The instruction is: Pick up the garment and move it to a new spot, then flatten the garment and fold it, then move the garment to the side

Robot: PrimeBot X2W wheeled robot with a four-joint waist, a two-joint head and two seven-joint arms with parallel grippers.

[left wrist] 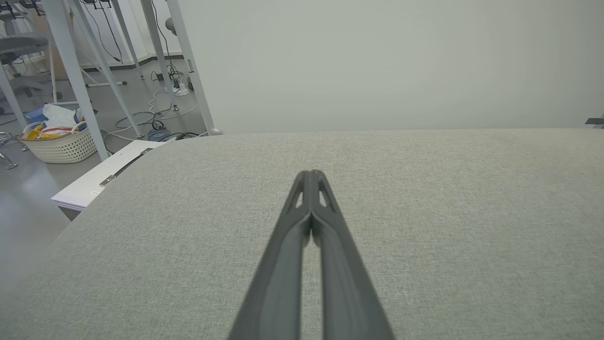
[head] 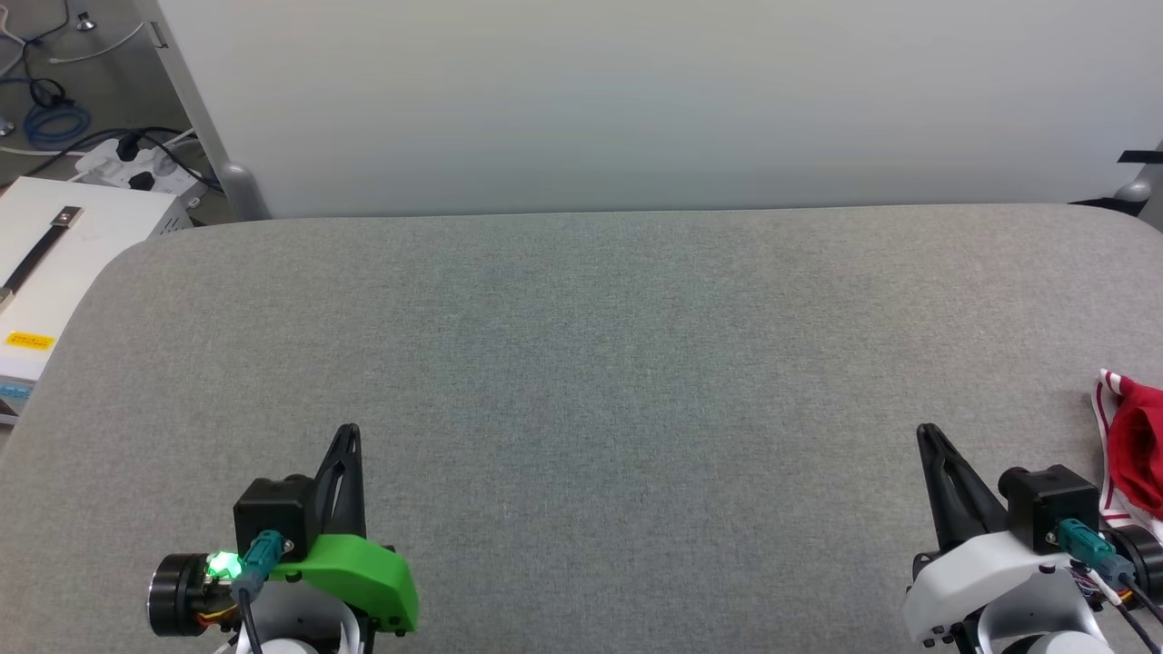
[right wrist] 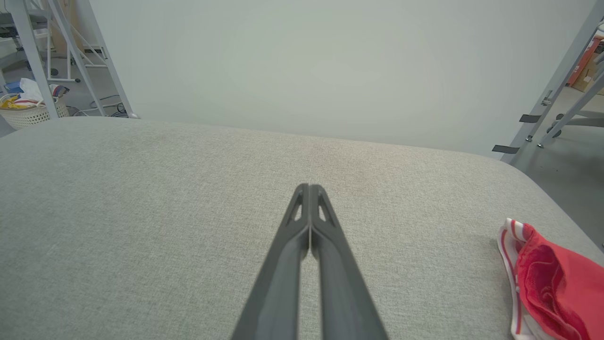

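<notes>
The garment (head: 1134,450) is a red bundle with red-striped white trim, lying at the table's right edge and cut off by the head view's border. In the right wrist view the garment (right wrist: 547,283) sits at the lower right, well right of my fingers. My right gripper (head: 927,434) rests at the lower right, shut with nothing in it, its fingers pressed together (right wrist: 309,188). At the lower left, my left gripper (head: 349,432) is shut too and holds nothing; its tips (left wrist: 310,174) meet above bare cloth.
The grey fabric table (head: 581,363) spreads wide between the arms. A pale wall panel (head: 636,100) stands behind it. A white box (head: 64,263) and cables lie off the left edge. A laundry basket (left wrist: 59,141) sits on the floor at the far left.
</notes>
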